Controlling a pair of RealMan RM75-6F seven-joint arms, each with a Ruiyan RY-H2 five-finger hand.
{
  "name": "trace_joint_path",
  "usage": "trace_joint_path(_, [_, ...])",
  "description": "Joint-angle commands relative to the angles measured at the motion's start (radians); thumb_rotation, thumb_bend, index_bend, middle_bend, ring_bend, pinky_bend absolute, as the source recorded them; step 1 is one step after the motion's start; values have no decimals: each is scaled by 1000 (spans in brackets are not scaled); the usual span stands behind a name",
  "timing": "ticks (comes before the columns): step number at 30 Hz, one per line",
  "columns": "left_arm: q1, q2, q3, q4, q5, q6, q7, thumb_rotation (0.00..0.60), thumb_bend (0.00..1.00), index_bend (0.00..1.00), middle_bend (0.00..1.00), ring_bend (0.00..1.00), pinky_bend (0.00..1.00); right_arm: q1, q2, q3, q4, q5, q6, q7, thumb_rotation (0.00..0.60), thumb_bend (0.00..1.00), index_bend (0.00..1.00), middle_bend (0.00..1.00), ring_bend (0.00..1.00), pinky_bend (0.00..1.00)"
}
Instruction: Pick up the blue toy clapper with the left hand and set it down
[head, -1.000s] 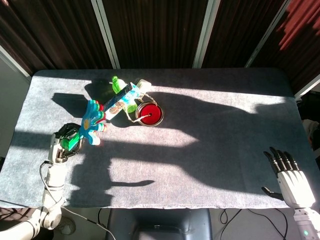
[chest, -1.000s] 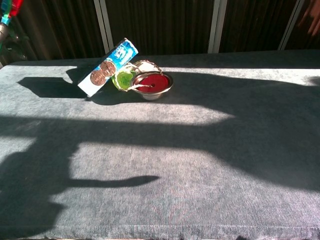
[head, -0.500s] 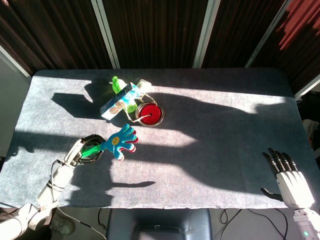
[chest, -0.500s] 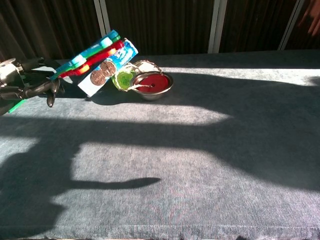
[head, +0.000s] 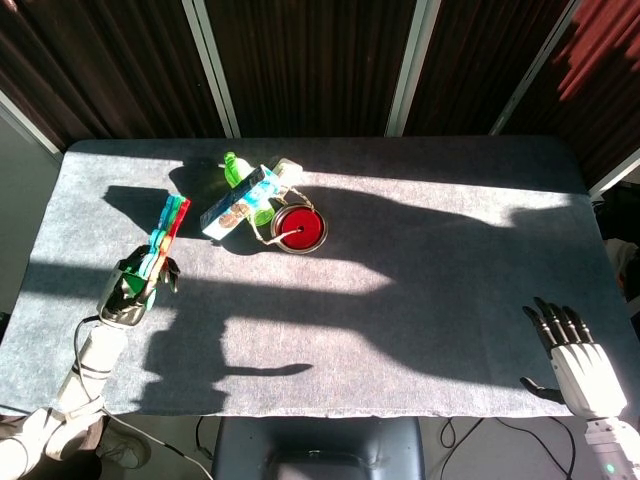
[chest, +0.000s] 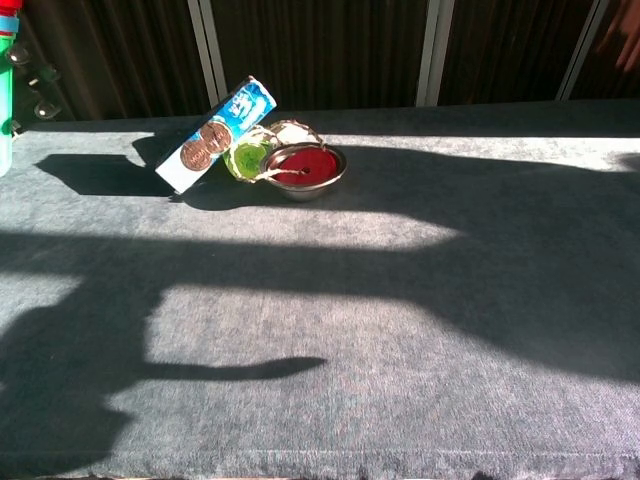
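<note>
The blue toy clapper (head: 166, 228), with red and green layers, stands on edge above the left part of the grey table (head: 420, 300). My left hand (head: 131, 283) grips its green handle from below. In the chest view only a sliver of the blue toy clapper (chest: 6, 80) shows at the far left edge, with dark fingertips (chest: 38, 92) beside it. My right hand (head: 578, 358) hovers open over the table's front right corner, fingers spread, holding nothing.
A blue cookie packet (head: 238, 202) leans on a green bottle (head: 236, 167) at the back left, beside a metal bowl, red inside (head: 299, 230), with a cord across it. In the chest view these are the cookie packet (chest: 215, 134) and bowl (chest: 304, 168). Long shadows cross the cloth.
The left hand swung the clapper back left and turned it on edge; half a second ago it lay flat, pointing right. The right hand has barely moved.
</note>
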Motion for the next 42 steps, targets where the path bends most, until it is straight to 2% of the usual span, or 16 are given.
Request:
trace_joint_path(1, [-75,-59,134,167,65,-295,921,600,658,779,733,437,609,0,2,0,-1,1,-1,3,600,121,0,0,0,0])
trace_joint_path(5, [-93,-86,117,167,19,-375,1064,600,662,779,735,437,609,-2,6,3,-1,3,6,10,600,121,0,0,0,0])
trace_joint_path(11, [-104,-88,72,135,-36,-373,1039,600,658,779,736,437,610,0,8,4,0,8,2,14,600,121,0,0,0,0])
trace_joint_path(16, [-103,-127,56,163,-65,-373,1058,600,639,778,735,434,574,0,4,4,2,6,2,11,600,121,0,0,0,0])
trace_joint_path(19, [-107,-170,54,208,-78,-388,1112,600,611,773,716,409,441,0,4,3,1,7,-2,8,600,121,0,0,0,0])
trace_joint_path(20, [-107,-186,52,228,-83,-392,1142,600,600,758,685,380,360,1,3,2,1,8,-3,8,600,121,0,0,0,0])
trace_joint_path(22, [-108,-220,52,277,-89,-395,1219,600,574,675,558,277,218,1,5,2,1,8,-4,10,600,121,0,0,0,0])
trace_joint_path(24, [-108,-234,54,296,-89,-395,1249,600,536,517,377,146,110,1,6,3,0,9,-4,12,600,121,0,0,0,0])
trace_joint_path(27, [-104,-251,48,326,-95,-381,1296,600,475,221,128,27,20,0,7,5,0,11,0,15,600,121,0,0,0,0])
trace_joint_path(28, [-99,-260,42,339,-98,-360,1328,600,448,82,39,1,1,0,7,6,1,13,0,17,600,121,0,0,0,0])
trace_joint_path(29, [-96,-265,39,343,-100,-350,1346,600,438,8,0,0,0,0,7,6,0,13,-1,18,600,121,0,0,0,0])
trace_joint_path(32, [-90,-256,42,330,-102,-345,1407,600,436,0,0,0,0,0,7,5,0,11,0,17,600,121,0,0,0,0])
trace_joint_path(37, [-74,-200,43,229,-112,-333,1513,600,418,0,0,0,0,-3,8,3,-2,5,6,16,600,121,0,0,0,0])
trace_joint_path(40, [-54,-135,45,118,-125,-323,1597,600,418,0,0,0,0,-4,8,3,-1,2,9,16,600,121,0,0,0,0])
trace_joint_path(42, [-23,-75,47,8,-124,-271,1654,600,413,0,0,0,0,-3,9,2,-1,1,8,18,600,121,0,0,0,0])
